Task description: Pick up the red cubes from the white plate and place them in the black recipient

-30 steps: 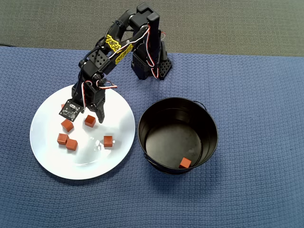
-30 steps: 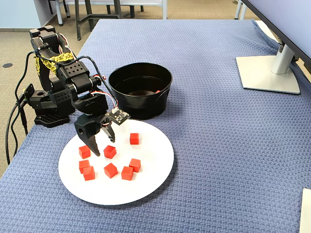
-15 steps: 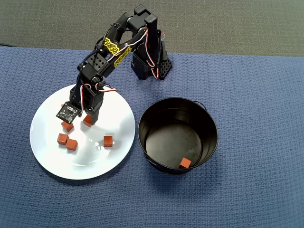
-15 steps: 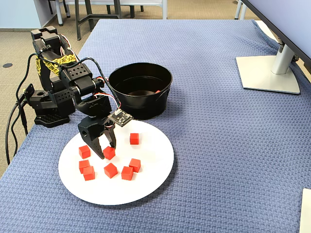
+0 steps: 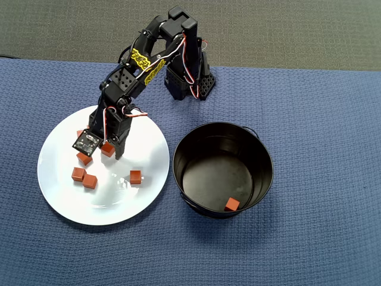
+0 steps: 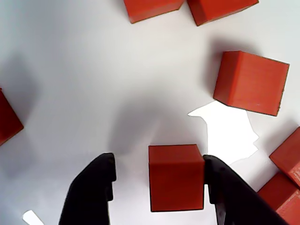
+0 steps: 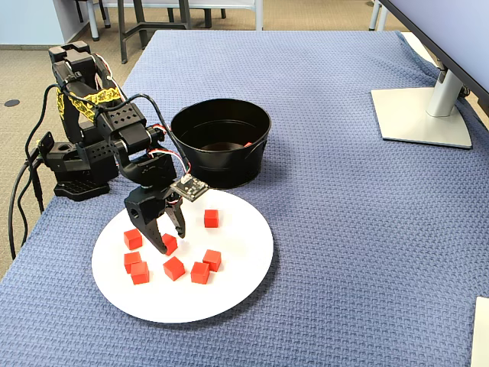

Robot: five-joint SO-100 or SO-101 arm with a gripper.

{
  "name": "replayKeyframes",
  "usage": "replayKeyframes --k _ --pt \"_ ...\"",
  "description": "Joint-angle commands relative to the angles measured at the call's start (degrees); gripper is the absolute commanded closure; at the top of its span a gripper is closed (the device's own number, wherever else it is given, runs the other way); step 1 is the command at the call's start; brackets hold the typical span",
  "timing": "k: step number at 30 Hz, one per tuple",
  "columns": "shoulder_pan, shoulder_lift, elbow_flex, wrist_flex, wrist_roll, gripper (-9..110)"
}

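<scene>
The white plate (image 5: 119, 202) (image 7: 229, 279) holds several red cubes, among them one (image 5: 136, 176) toward the black recipient and a pair (image 5: 83, 177) at the plate's left. My gripper (image 5: 110, 150) (image 7: 170, 245) is down on the plate, open, straddling one red cube (image 6: 176, 178). In the wrist view the right finger (image 6: 225, 192) touches that cube's side, while the left finger (image 6: 93, 192) stands apart from it with bare plate (image 6: 70, 70) between. The black recipient (image 5: 180, 173) (image 7: 229, 164) stands right of the plate in the overhead view, with one red cube (image 5: 232, 204) inside.
The arm's base (image 5: 189, 80) sits at the far table edge in the overhead view. In the fixed view a monitor stand (image 7: 424, 115) is at the far right, and cables (image 7: 23, 191) hang off the table's left edge. Blue cloth (image 5: 321, 179) covers the table.
The gripper has dropped onto the plate and shifted slightly left in the overhead view, its jaws now around a cube that earlier lay just in front of them.
</scene>
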Motion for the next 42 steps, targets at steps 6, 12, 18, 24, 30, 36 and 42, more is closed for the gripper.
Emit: replayKeyframes --k 6,12,18,24,30,36,42 --pt "1.23 -0.26 1.05 -2.9 -0.35 98" --pt "0.97 1.67 1.41 -2.11 1.41 101" --pt "-1.32 9.05 -0.35 3.69 8.61 101" --pt "-9.49 22.5 -2.9 2.02 36.56 102" --pt "-19.78 33.31 -19.78 21.88 71.37 102" --pt "-37.62 35.77 -21.36 26.89 96.33 102" --pt "-55.28 33.31 -8.96 22.24 96.94 76"
